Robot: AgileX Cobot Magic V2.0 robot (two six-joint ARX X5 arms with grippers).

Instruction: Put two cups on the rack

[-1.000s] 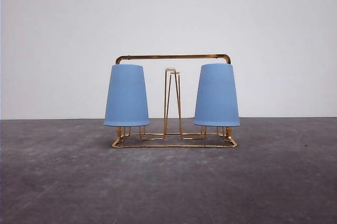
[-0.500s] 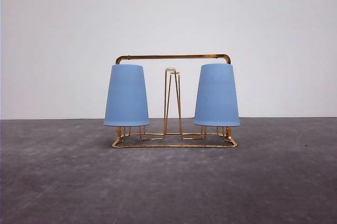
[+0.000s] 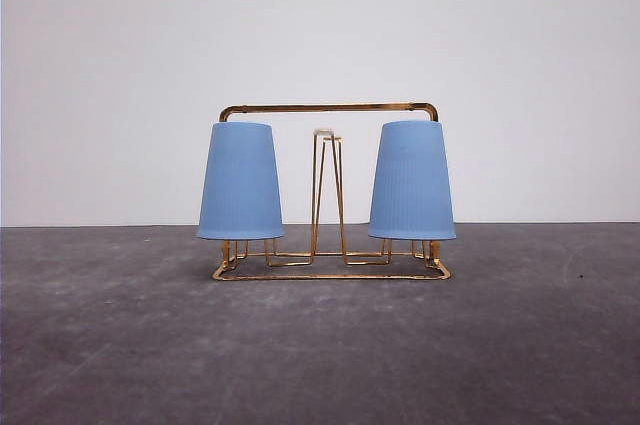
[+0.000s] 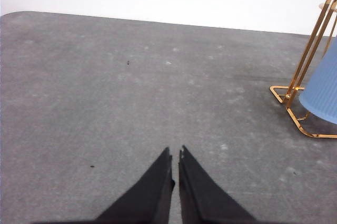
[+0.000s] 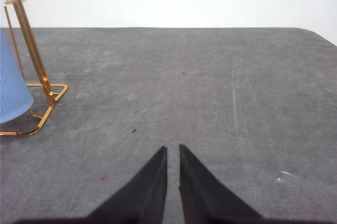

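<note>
Two light-blue ribbed cups hang upside down on the gold wire rack [image 3: 330,270] in the front view, one cup [image 3: 240,181] on its left prongs and the other cup [image 3: 412,181] on its right prongs. The middle white-tipped prongs [image 3: 325,135] are bare. In the left wrist view my left gripper [image 4: 175,153] is shut over bare table, away from the rack [image 4: 295,89] and cup [image 4: 324,89] at the picture's edge. In the right wrist view my right gripper [image 5: 172,148] is shut with nothing in it, apart from the rack [image 5: 31,50] and cup [image 5: 11,89].
The grey table [image 3: 320,355] spreads wide around the rack, with a plain white wall behind it. Its rounded far corners show in the wrist views.
</note>
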